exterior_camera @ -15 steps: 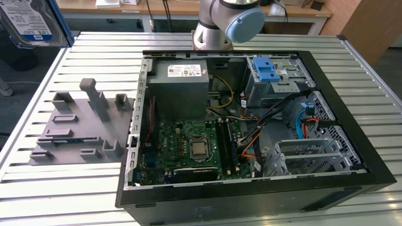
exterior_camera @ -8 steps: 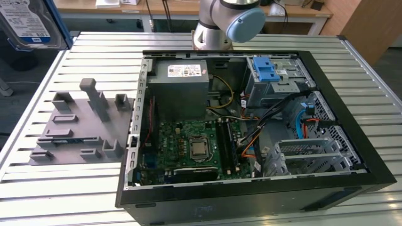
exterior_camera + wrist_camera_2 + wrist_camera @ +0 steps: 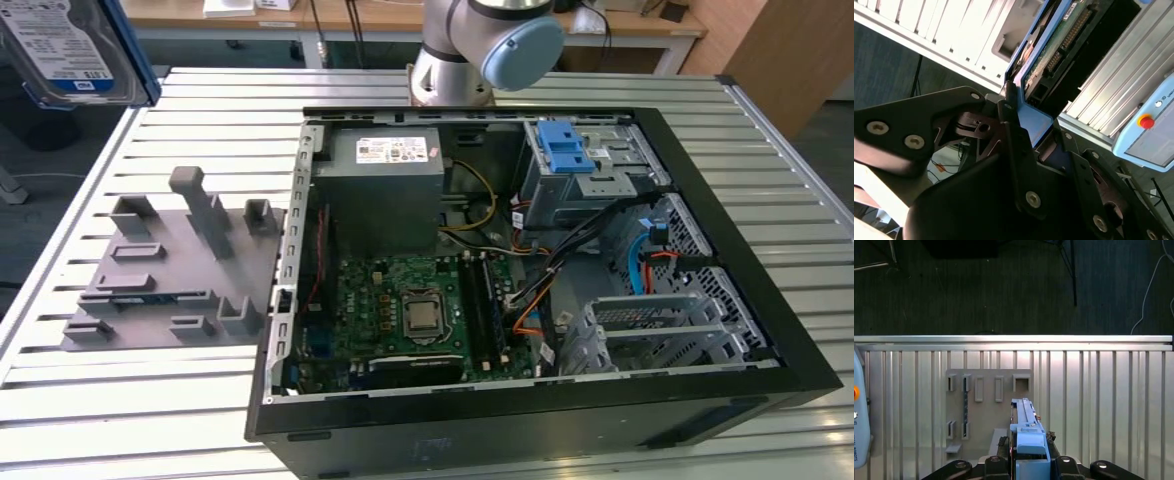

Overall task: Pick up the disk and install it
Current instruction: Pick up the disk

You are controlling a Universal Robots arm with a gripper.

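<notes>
- Right now the gripper [image 3: 1035, 127] is clenched on the disk [image 3: 1054, 50]. In the second wrist view its black fingers [image 3: 1010, 125] press the blue carrier's end from both flat sides.
- In the first wrist view the disk [image 3: 1024, 422] stands edge-on between the fingers, with its blue carrier end nearest the gripper [image 3: 1026, 452].
- Disk location: in the air, well above the slatted table [image 3: 1104, 390] and over the grey fixture [image 3: 984, 400].
- In the exterior view the disk [image 3: 67, 50] sits at the exterior view's upper left, label toward the camera, well apart from the computer case [image 3: 747, 330].
- Handling, as a judgement:
  - The metal body is stiff and likely dense for its size, so it won't sag.
  - The green circuit board on one face is exposed and fragile to knocks.
  - The plastic carrier looks smooth and may flex a little, so an end-only hold could let the disk pivot.
  - Clamping across the flat faces at the carrier frame looks like the sane spot.
- Arm pose: the base and shoulder joint [image 3: 487, 45] stand at the far side of the case. The wrist is judged to point down, since the first wrist view looks straight down on the table.
- Not installed yet: the disk is well apart from the silver drive cage [image 3: 667, 335] inside the case.
</notes>
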